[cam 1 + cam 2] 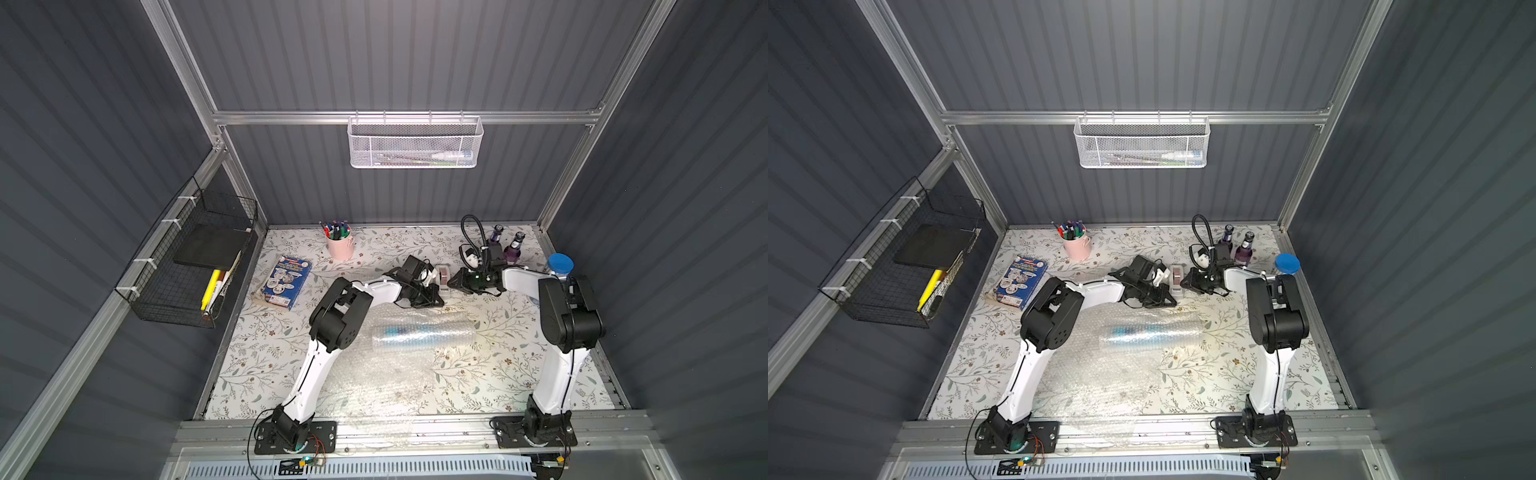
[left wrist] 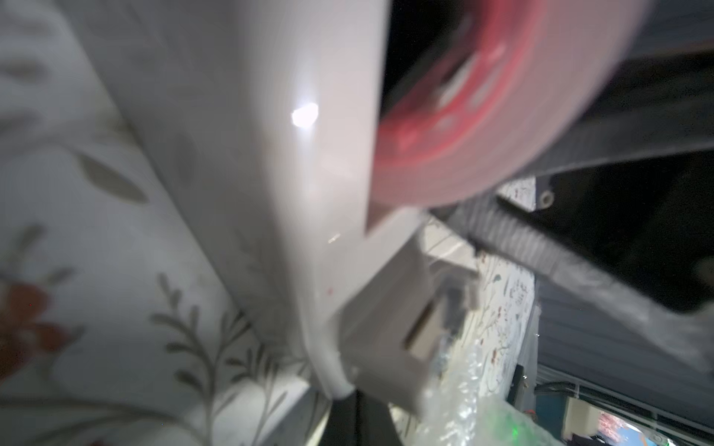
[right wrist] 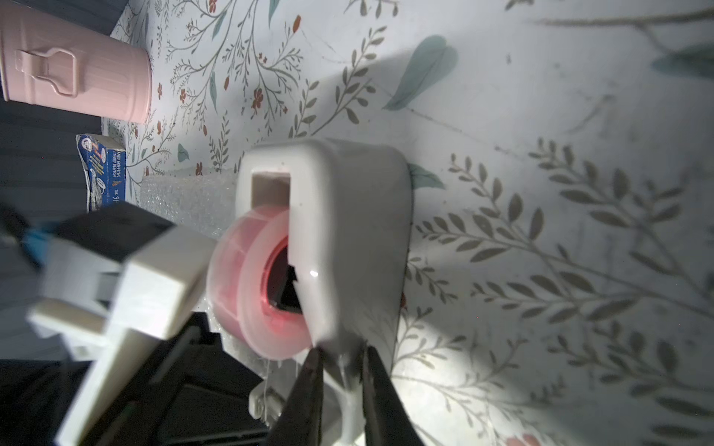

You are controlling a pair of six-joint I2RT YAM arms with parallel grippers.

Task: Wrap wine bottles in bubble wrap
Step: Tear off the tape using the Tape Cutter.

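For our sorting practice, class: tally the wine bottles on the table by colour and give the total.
Blue bottle, rolled inside the bubble wrap: 1
Purple bottles, standing unwrapped at the back: 2
Total: 3

A blue bottle [image 1: 1136, 332] is seen lying rolled in bubble wrap [image 1: 1100, 384] mid-table. Two purple bottles [image 1: 1244, 252] are stood upright at the far edge. A tape dispenser [image 1: 1177, 276] is flanked by the left gripper [image 1: 1163, 276] and the right gripper [image 1: 1188, 283].
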